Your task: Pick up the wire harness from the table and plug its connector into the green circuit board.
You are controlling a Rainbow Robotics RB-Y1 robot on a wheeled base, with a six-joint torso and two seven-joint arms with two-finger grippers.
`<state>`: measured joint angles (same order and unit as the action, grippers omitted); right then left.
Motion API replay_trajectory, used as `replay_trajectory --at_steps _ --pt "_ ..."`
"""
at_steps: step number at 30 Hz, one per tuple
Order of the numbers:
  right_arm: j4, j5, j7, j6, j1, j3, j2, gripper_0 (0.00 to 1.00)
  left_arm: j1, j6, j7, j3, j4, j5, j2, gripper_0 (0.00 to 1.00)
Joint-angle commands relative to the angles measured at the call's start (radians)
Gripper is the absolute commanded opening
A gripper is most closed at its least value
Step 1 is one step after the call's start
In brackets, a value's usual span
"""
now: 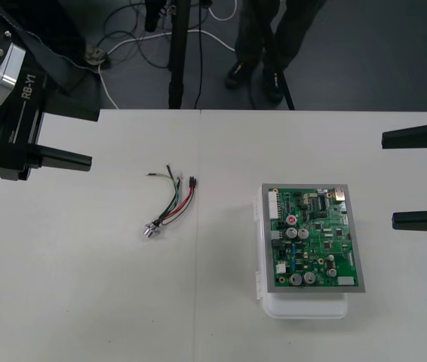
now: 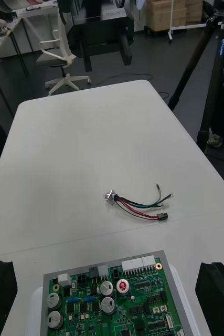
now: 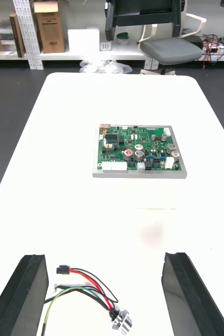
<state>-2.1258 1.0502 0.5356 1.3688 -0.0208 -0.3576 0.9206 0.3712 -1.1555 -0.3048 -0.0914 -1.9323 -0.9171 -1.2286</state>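
two open grippers, harness loose on the table

both grippers are released and grasp nothing. the left gripper [image 1: 93, 138] hangs over the table [image 1: 85, 302] by its left edge, toward the far left corner, its two black fingers [image 1: 62, 160] spread wide and pointing toward the table's middle. the right gripper [image 1: 388, 181] hangs over the right edge, its fingers [image 1: 417, 220] farther apart and pointing inward.

the wire harness [image 1: 172, 202] lies flat on the table's left half, just left of the middle, apart from both grippers and from the board. its red, black and green wires curve together. the small black plug [image 1: 191, 182] sits at the end nearer the far edge, the round metal socket [image 1: 151, 230] at the end nearer the near edge, and a few loose wire ends fan out beside the plug.

the green circuit board [image 1: 311, 237] rests on its white base [image 1: 304, 305] on the table's right half, closer to the right edge. the plug is not in it.

seen from the left wrist, the harness [image 3: 88, 291] lies on the table ahead of the left gripper [image 3: 105, 257], plug [image 3: 63, 270] and socket [image 3: 121, 320] both free. from the right wrist, the right gripper [image 2: 105, 265] has the board [image 2: 112, 304] nearest, and the harness [image 2: 140, 206] lies beyond it.
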Motion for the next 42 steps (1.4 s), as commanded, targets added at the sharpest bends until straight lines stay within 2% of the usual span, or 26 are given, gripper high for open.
replay_trajectory --at_steps 1,42 --pt "-0.003 -0.013 0.057 -0.005 -0.024 -0.029 0.035 1.00 -0.017 -0.018 -0.054 0.032 -0.020 -0.005 -0.042 0.64" --pt "-0.003 -0.013 0.057 -0.005 -0.024 -0.029 0.035 1.00 -0.017 -0.018 -0.054 0.032 -0.020 -0.005 -0.042 0.64"
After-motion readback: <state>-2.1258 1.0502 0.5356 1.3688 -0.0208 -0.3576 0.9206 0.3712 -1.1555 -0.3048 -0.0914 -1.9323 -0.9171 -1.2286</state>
